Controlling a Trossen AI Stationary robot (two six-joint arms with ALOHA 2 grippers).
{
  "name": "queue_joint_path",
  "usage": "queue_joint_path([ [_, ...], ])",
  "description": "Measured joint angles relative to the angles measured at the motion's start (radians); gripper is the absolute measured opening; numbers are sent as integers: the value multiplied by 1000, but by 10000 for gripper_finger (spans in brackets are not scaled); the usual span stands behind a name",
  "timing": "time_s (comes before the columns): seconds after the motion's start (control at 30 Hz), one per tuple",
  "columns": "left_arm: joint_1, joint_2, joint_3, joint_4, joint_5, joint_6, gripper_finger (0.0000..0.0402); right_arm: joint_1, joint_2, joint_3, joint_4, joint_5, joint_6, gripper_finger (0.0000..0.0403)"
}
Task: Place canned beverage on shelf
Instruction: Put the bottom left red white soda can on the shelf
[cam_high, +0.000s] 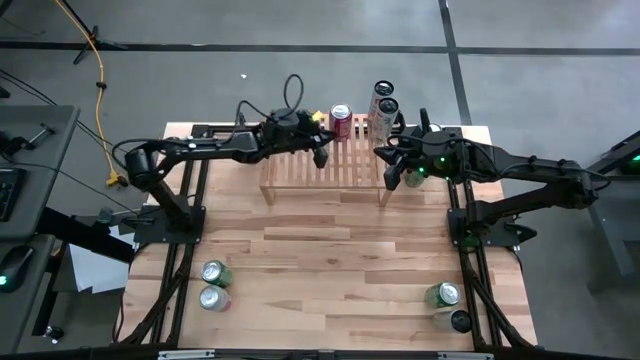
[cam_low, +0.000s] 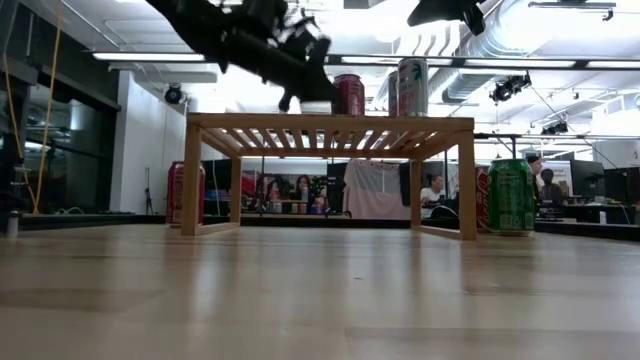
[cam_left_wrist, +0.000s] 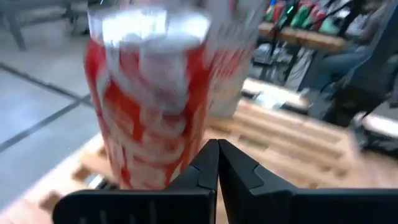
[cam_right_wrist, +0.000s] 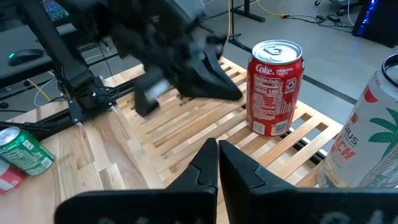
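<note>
The table (cam_high: 330, 260) is a pale butcher-block top of glued wood strips, set on a grey concrete floor crossed by dark lines, with a yellow cable (cam_high: 98, 70) trailing at one side. From table height the room behind is a bright open workshop: strip lights overhead, silver ducting, desks with monitors and a few seated people in the distance.

The shelf (cam_high: 322, 160) stands at the far edge of the table, its thin slats running front to back. A red can (cam_right_wrist: 273, 87) stands upright on the slats near the far edge; its side reads "Coke" beside "Original Taste". Just beside it, toward the right arm, two tall white cans (cam_high: 382, 110) stand together — one shows a green palm-leaf print and the letters "CH", the rest cut off.

The left gripper (cam_high: 321, 152) hovers over the shelf just beside the Coke can, its fingers pressed together and holding nothing; its wrist camera sees the can close ahead, blurred. The right gripper (cam_high: 384, 152) sits at the shelf's right end, fingers likewise clenched empty.

A green can (cam_low: 511, 196) stands on the table just outside the shelf's right leg, with a red one behind it, and another red can (cam_low: 177, 192) stands behind the left leg. Near the front edge, a green and a red can (cam_high: 213, 285) stand at the left, and a green can with a pale one (cam_high: 446, 306) at the right.
</note>
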Motion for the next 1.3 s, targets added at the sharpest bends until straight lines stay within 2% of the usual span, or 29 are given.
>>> queue_joint_path([
  [0.23, 3, -135, 2, -40, -11, 72, 6, 0, 0, 0, 0, -2, -1, 0],
  [0.4, 32, -183, 3, -65, -25, 77, 43, 0, 0, 0, 0, -3, -7, 0],
  [0.57, 90, -147, 122, -209, -1, 78, 118, 0, 0, 0, 0, -3, -6, 0],
  [0.87, 231, 55, 512, -638, 105, 73, 287, 0, 0, 0, -16, -4, 0, 0],
  [1.0, 262, 97, 586, -761, 115, 75, 336, 0, 0, 0, -18, -5, 0, 0],
  [1.2, 252, 98, 587, -793, 347, 147, 345, 0, 0, 0, -28, -5, 0, 0],
  [1.3, 239, 97, 587, -793, 401, 177, 345, 0, 0, 0, -36, -5, 0, 0],
])
